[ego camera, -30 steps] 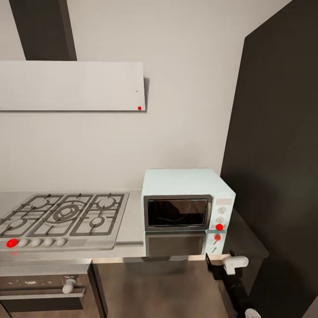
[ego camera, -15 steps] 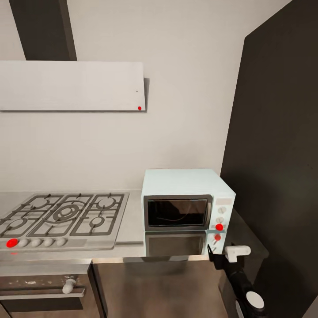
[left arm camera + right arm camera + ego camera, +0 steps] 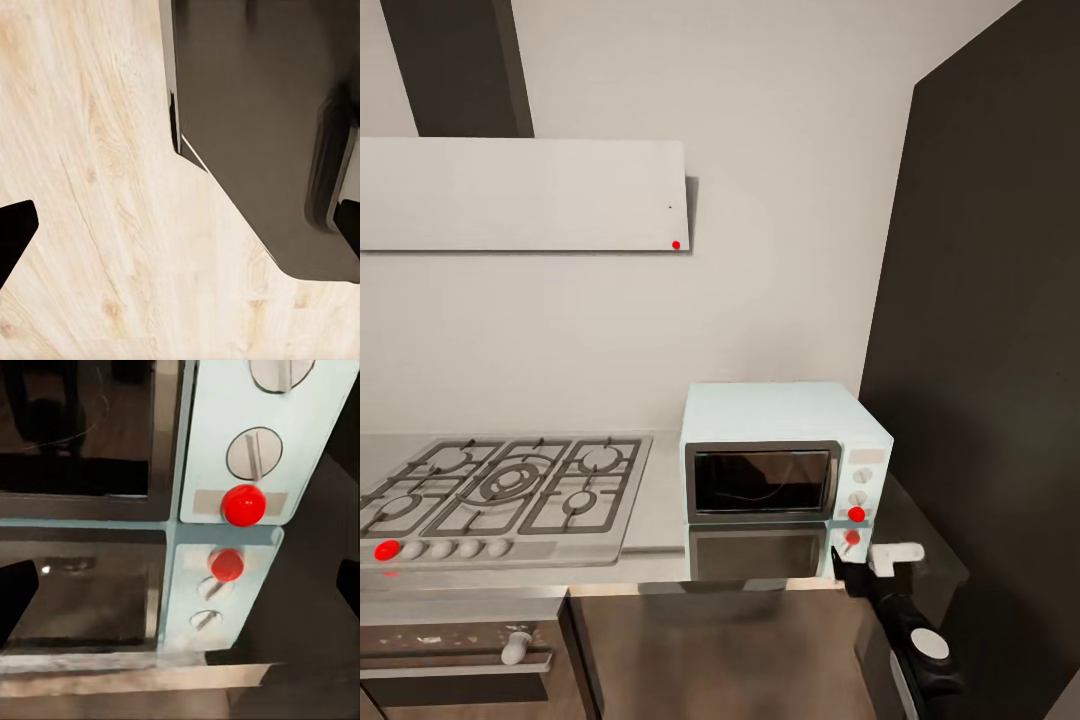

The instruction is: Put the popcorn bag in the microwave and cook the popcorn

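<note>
Mint-blue boxy microwave [image 3: 785, 452]: door closed, on grey steel desk [image 3: 655, 520].
Red round button [image 3: 243, 505]: below knobs.
Right claw [image 3: 872, 565]: spread wide, near button.
Left claw: state cannot be told.

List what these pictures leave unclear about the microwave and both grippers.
- Microwave interior: head view, dark glass door hides whether anything sits inside.
- Right gripper: head view, too small to judge its opening; right wrist view cuts its fingers at the edges.
- Left gripper: left wrist view, two dark fingers enter at the side edges; its state is unclear.
</note>
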Tool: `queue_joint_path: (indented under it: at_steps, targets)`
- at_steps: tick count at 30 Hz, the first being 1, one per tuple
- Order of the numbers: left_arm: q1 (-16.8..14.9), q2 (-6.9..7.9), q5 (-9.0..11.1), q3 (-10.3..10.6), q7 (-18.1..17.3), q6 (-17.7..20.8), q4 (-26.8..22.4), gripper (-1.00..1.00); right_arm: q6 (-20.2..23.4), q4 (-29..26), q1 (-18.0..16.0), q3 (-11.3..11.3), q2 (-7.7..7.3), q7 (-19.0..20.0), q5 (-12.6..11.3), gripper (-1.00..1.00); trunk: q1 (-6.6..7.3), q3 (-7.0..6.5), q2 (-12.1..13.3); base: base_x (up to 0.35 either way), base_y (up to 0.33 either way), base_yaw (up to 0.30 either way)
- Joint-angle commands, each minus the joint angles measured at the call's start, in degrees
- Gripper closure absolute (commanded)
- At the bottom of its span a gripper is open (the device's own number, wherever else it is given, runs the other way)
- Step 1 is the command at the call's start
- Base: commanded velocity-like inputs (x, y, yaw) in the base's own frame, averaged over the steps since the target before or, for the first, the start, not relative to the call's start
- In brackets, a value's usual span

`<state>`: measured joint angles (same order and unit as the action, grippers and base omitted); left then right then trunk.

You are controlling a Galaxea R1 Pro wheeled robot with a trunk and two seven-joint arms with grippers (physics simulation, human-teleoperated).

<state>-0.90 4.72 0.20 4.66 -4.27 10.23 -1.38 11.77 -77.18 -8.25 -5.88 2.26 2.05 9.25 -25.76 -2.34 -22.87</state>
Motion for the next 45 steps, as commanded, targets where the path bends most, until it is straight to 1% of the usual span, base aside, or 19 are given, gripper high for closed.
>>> queue_joint_path:
  at_steps: [1,2,6,10,15,20,21,22,24,28,29,33,40,45]
  targets:
    - [0.0,0.03,0.0,0.4,-0.2,0.3,-0.1,-1.0,0.8,-0.1,-0.5,-0.1,0.05,0.2,0.6,-1.0,-0.02,0.03,0.0,0.0,0.0,0.0]
    - [0.0,0.03,0.0,0.4,-0.2,0.3,-0.1,-1.0,1.9,-0.1,-1.3,-0.2,0.04,0.2,0.6,-1.0,-0.02,0.03,0.0,0.0,0.0,0.0]
    - [0.0,0.03,0.0,0.4,-0.2,0.3,-0.1,-1.0,4.2,-0.1,-2.6,-0.3,0.03,0.2,0.6,-1.0,-0.02,0.03,0.0,0.0,0.0,0.0]
    - [0.0,0.03,0.0,0.4,-0.2,0.3,-0.1,-1.0,4.8,-0.1,-3.0,-0.3,0.03,0.2,0.6,-1.0,-0.02,0.03,0.0,0.043,0.0,0.0]
    - [0.0,0.03,0.0,0.4,-0.2,0.3,-0.1,-1.0,4.9,-0.1,-3.0,-0.3,0.02,0.2,0.6,-1.0,-0.02,0.03,0.0,0.227,-0.023,0.0]
    - [0.0,0.03,0.0,0.4,-0.2,0.3,-0.1,-1.0,4.9,-0.1,-3.0,-0.6,0.02,0.2,0.6,-1.0,-0.02,0.03,0.0,0.035,-0.005,0.0]
    - [0.0,0.03,0.0,0.4,-0.2,0.3,-0.1,-1.0,4.9,-0.1,-3.0,-0.8,0.02,0.2,0.6,-1.0,-0.02,0.03,0.0,0.006,-0.001,0.0]
    - [0.0,0.03,0.0,0.4,-0.2,0.3,-0.2,-1.0,4.9,-0.1,-3.0,-1.8,0.02,0.2,0.6,-1.0,-0.02,0.03,0.0,0.003,0.0,0.0]
    - [0.0,0.03,0.0,0.4,-0.2,0.3,-0.2,-1.0,4.9,0.0,-3.0,-3.0,0.02,0.2,0.6,-1.0,-0.02,0.03,0.0,0.06,-0.017,0.0]
    - [0.0,0.03,0.1,0.4,-0.2,0.3,-0.2,-1.0,4.8,0.8,-3.0,-6.2,0.02,0.3,0.6,-1.0,-0.02,0.03,0.0,0.181,-0.111,0.0]
    - [0.0,0.03,0.0,0.4,-0.2,0.3,-0.2,-1.0,4.8,1.1,-3.0,-6.6,0.02,0.3,0.6,-1.0,-0.02,0.03,0.0,0.116,-0.075,0.0]
    - [0.0,0.03,0.0,0.4,-0.2,0.3,-0.2,-1.0,4.6,2.7,-3.0,-7.1,0.02,0.3,0.6,-1.0,-0.02,0.03,0.0,0.043,-0.028,0.0]
    - [0.0,0.03,0.0,0.4,-0.2,0.3,-0.2,-1.0,4.4,7.3,-3.0,-7.2,0.02,0.3,0.7,-1.0,-0.02,0.03,0.0,0.01,-0.003,0.0]
    - [0.0,0.03,0.0,0.4,-0.2,0.3,-0.2,-1.0,4.3,9.3,-3.0,-7.2,0.02,0.3,0.7,-1.0,-0.02,0.03,0.0,0.216,0.0,0.0]
